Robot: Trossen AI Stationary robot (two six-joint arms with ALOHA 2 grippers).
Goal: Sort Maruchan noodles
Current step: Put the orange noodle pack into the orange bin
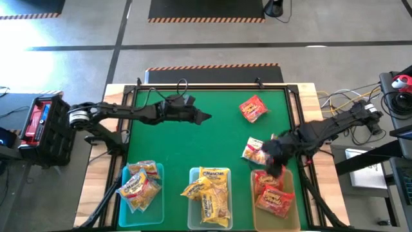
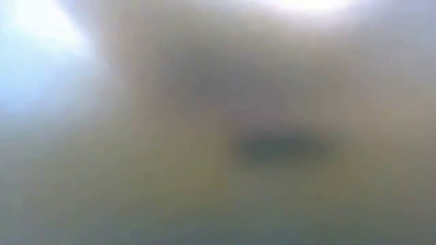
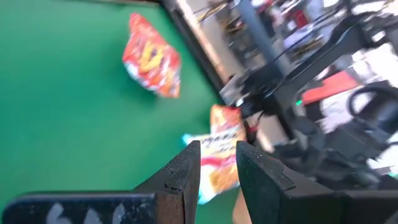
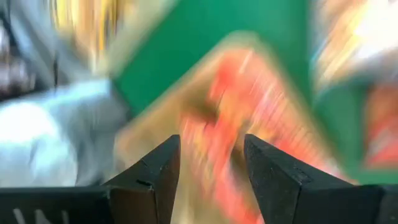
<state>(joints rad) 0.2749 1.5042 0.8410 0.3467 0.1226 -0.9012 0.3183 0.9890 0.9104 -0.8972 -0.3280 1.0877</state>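
Observation:
Three Maruchan packets lie flat on the green mat: a red one (image 1: 253,108) (image 3: 152,56) near the far right, an orange-and-white one (image 1: 253,150) (image 3: 224,127) nearer the bins, and another red one beside it. My right gripper (image 1: 275,165) (image 4: 211,140) hangs open over the far end of the right bin (image 1: 293,209), just beside the orange-and-white packet. Red packets (image 1: 273,193) fill that bin and show blurred past the fingers in the right wrist view. My left gripper (image 1: 205,116) (image 3: 217,146) hovers over the mat's middle, pointing right, its fingers a narrow gap apart and empty.
Three translucent bins stand along the near edge. The left bin (image 1: 123,193) holds orange-yellow packets (image 1: 140,185), the middle bin (image 1: 192,206) yellow ones (image 1: 209,196). Bare mat lies between the arms and the bins. The low view shows only blur. Cables and gear sit off the table's right side (image 1: 386,96).

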